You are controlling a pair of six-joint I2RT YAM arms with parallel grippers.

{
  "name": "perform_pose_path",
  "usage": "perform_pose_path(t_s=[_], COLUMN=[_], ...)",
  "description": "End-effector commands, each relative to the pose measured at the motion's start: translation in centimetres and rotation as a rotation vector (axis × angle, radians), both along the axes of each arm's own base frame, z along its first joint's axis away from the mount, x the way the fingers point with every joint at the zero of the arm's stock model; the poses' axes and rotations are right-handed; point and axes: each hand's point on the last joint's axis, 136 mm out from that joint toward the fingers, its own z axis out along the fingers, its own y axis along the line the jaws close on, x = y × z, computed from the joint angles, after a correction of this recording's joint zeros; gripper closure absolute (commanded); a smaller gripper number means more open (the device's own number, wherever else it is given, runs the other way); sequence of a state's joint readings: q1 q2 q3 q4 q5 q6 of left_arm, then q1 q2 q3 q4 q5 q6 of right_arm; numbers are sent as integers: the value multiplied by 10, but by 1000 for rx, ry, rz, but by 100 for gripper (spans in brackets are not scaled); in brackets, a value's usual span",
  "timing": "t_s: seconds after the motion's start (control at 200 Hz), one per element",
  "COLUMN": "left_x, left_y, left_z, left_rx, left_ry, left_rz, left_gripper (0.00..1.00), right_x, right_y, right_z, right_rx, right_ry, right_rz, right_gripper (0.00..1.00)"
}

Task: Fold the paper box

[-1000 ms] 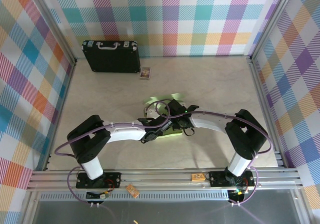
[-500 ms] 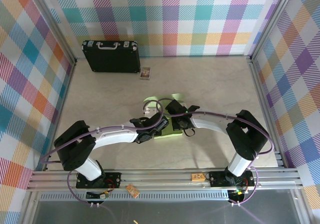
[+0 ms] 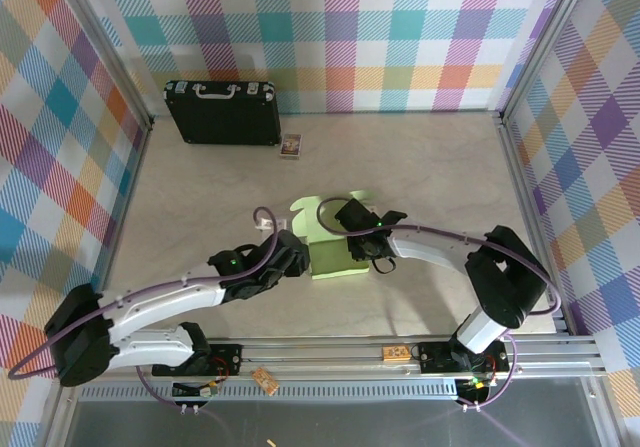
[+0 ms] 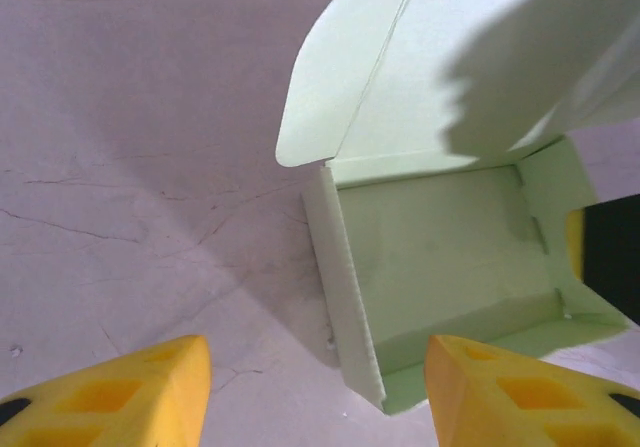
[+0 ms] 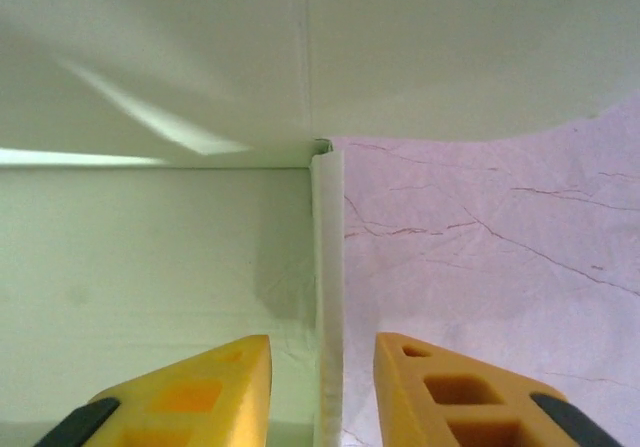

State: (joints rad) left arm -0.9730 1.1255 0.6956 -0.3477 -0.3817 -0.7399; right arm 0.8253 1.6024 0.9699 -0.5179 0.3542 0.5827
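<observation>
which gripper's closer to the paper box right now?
Right. The right gripper straddles the paper box side wall, a finger on either side, not clamped. The left gripper sits off the opposite side, open, with table showing between.

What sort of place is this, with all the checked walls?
Most likely a robot test cell, not a home: a left arm and right arm mounted on a metal rail at the table edge, plaid walls boxing it in, and a half-folded paper box between the arms.
</observation>
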Motion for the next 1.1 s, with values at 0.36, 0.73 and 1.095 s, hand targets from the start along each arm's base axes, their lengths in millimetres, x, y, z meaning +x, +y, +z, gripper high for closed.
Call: perform_pose_path(t_s=[0.36, 0.73, 1.095], left_x=[-10, 5, 42], left_y=[32, 13, 10], left_z=[46, 62, 49], left_rx=[-46, -119, -89], left_ry=[-95, -150, -185], left_rz=[-74, -261, -277], left_gripper=[37, 24, 24], right_x=[-1, 18, 47], right_y=[-12, -19, -1], right_z=[68, 98, 71], right_rx=[48, 422, 446], right_ry=[-186, -455, -486], right_rz=[175, 441, 556], right_gripper=[37, 33, 34])
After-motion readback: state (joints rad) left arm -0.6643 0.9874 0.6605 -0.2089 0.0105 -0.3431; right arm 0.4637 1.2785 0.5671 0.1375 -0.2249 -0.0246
